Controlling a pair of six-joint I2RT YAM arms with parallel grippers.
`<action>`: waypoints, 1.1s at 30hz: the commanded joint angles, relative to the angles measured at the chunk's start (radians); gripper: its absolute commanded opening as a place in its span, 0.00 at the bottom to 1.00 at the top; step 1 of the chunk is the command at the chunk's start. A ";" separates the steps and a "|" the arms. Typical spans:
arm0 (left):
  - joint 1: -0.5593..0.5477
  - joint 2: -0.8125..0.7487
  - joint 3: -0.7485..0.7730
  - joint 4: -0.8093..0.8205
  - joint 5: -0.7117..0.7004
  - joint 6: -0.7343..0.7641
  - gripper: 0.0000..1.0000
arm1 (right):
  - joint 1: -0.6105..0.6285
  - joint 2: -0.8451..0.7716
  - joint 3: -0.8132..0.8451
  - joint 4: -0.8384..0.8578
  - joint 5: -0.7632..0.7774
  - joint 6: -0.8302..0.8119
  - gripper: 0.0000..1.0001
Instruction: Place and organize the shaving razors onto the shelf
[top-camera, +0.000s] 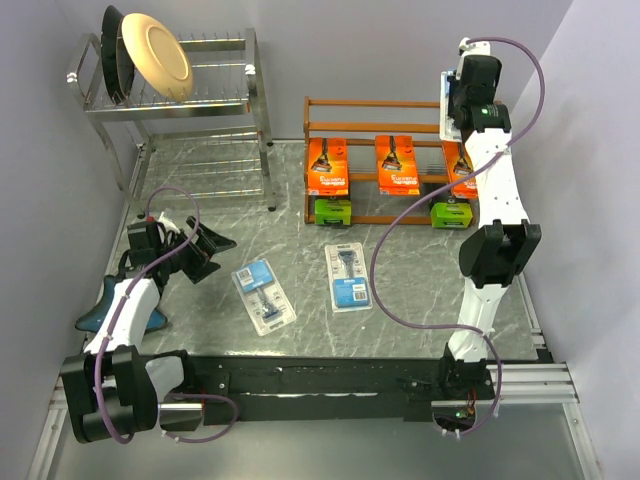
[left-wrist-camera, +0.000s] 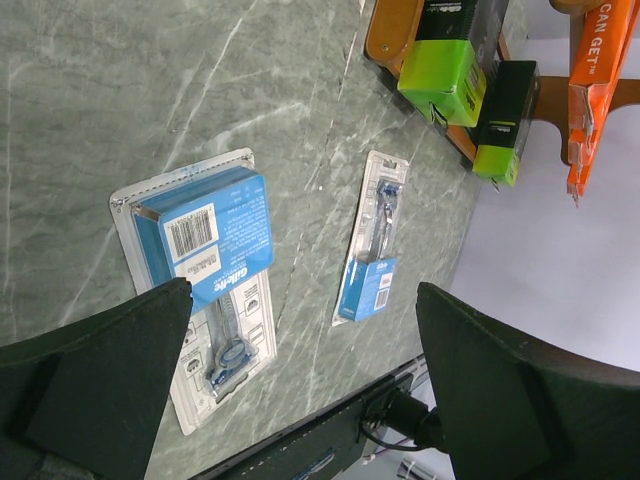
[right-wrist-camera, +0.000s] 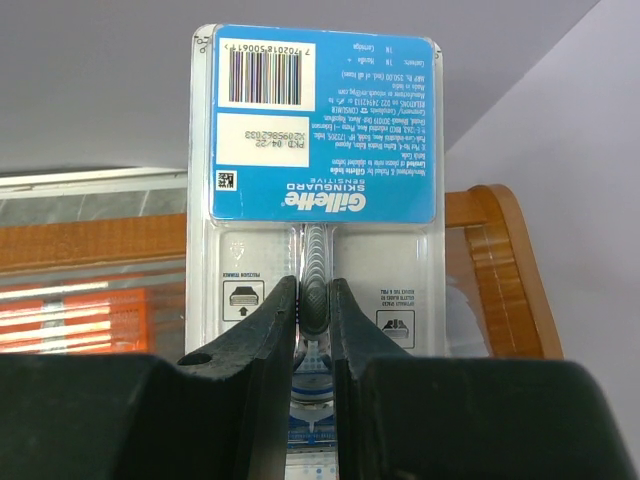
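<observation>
My right gripper (top-camera: 452, 103) is shut on a pale blue blister razor card (right-wrist-camera: 315, 140), held upright above the right end of the reddish-brown shelf (top-camera: 372, 103); the shelf rail shows behind the card in the right wrist view (right-wrist-camera: 500, 270). Three orange packs (top-camera: 328, 165) (top-camera: 397, 164) (top-camera: 462, 170) lean on the shelf's middle tier. Two lime-green boxes (top-camera: 332, 211) (top-camera: 451, 214) sit on the bottom tier. Two blue blister cards (top-camera: 264, 296) (top-camera: 348, 277) lie flat on the table, also in the left wrist view (left-wrist-camera: 205, 270) (left-wrist-camera: 373, 240). My left gripper (top-camera: 203, 252) is open and empty, left of them.
A chrome wire dish rack (top-camera: 180, 100) with plates stands at the back left. A blue star-shaped dish (top-camera: 98, 310) lies under my left arm at the left edge. Walls close off the left, back and right sides.
</observation>
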 joint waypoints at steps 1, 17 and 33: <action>0.005 -0.001 -0.001 0.016 0.014 0.005 0.99 | -0.007 0.013 0.002 0.045 0.014 -0.013 0.17; 0.027 -0.025 -0.049 0.064 0.025 -0.039 0.99 | -0.055 -0.025 -0.105 -0.006 -0.021 -0.058 0.26; 0.045 -0.028 -0.055 0.065 0.020 -0.035 0.99 | -0.073 -0.042 -0.159 0.012 -0.107 -0.197 0.31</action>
